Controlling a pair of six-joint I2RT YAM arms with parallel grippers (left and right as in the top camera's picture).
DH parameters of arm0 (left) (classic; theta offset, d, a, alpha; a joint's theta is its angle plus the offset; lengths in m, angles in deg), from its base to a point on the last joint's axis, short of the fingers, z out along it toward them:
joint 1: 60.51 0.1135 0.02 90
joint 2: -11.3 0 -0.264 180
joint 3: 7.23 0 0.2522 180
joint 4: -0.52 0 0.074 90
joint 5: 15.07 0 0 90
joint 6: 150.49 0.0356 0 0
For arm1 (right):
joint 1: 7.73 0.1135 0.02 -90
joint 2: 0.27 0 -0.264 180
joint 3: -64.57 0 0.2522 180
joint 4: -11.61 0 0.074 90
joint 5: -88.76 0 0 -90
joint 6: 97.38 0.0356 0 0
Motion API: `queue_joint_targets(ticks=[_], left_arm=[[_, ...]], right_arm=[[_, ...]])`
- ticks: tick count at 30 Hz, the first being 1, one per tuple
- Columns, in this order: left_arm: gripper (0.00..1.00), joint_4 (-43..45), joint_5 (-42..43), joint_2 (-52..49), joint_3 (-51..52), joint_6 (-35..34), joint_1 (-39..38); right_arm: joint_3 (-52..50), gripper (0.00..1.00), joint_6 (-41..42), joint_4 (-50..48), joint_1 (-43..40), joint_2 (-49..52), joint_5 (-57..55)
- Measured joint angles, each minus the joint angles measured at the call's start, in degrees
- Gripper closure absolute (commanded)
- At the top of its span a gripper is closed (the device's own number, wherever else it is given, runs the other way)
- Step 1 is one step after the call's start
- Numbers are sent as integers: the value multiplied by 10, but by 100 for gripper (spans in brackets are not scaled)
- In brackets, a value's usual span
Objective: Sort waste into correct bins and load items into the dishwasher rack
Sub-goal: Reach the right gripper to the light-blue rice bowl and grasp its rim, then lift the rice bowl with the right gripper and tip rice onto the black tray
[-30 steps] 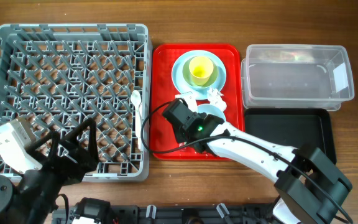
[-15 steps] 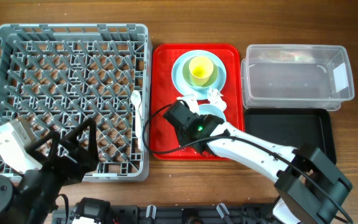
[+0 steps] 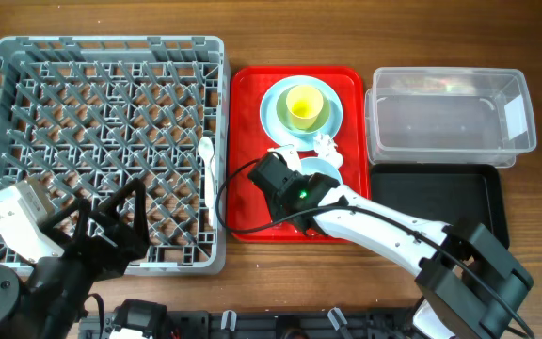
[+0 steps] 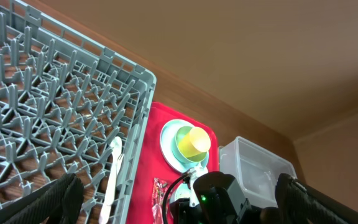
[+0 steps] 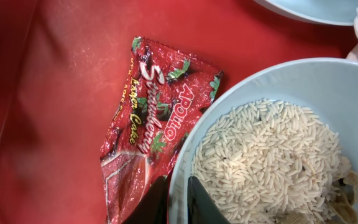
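Note:
My right gripper is shut on the near rim of a pale blue bowl that holds beige rice scraps, on the red tray. A red snack wrapper lies flat beside the bowl, its edge tucked under the rim. In the overhead view the right gripper is at the tray's middle, next to the bowl. A yellow-green cup stands on a light blue plate. A crumpled white tissue lies behind the bowl. My left gripper is open and empty above the grey dishwasher rack.
A white spoon lies along the rack's right wall. The clear tub stands at the back right, with the black tray in front of it. The right arm's cable loops over the tray's front left.

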Motion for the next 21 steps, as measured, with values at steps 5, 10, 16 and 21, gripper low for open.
queue_joint_targets(ticks=[5, 10, 16, 21], left_arm=[[0, 0, 0, 0, 0, 0, 0], [0, 0, 0, 0, 0, 0, 0], [0, 0, 0, 0, 0, 0, 0], [0, 0, 0, 0, 0, 0, 0]], right_arm=[[0, 87, 0, 0, 0, 2, 1], [0, 89, 0, 0, 0, 6, 4], [0, 96, -3, 0, 0, 7, 3], [16, 96, -4, 71, 0, 2, -3]])
